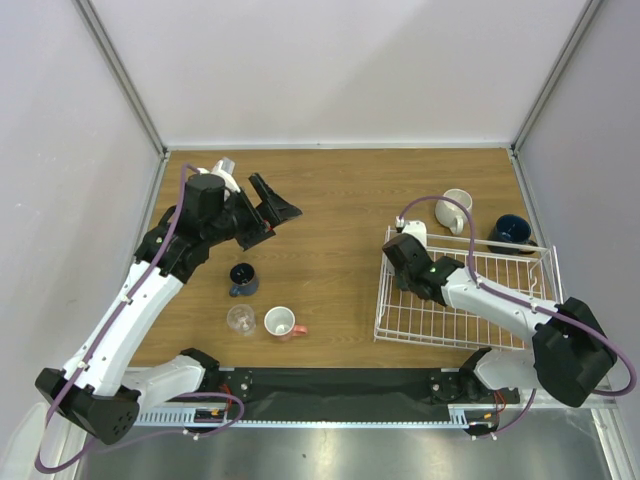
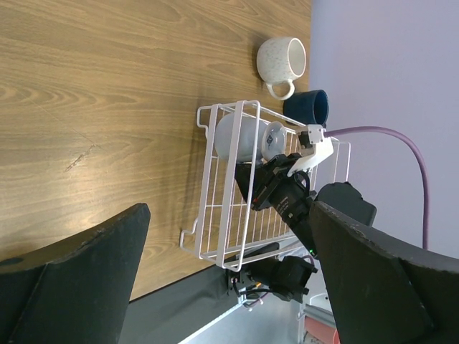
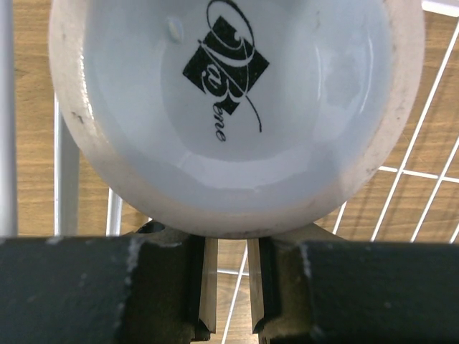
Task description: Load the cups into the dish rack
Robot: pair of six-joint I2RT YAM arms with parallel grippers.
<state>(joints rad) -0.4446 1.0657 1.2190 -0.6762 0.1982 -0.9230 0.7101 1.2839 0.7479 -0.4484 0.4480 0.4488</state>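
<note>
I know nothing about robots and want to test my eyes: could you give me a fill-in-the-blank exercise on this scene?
The left gripper is ___.
The pale mug lies in the ___.
The glass stands on the ___.
Missing words: open; rack; table.

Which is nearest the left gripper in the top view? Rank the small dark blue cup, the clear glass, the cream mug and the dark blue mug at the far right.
1. small dark blue cup: just toward the arm bases from the left gripper.
2. clear glass: further toward the bases, same side.
3. cream mug: across the table, on the right.
4. dark blue mug: far right.
</note>
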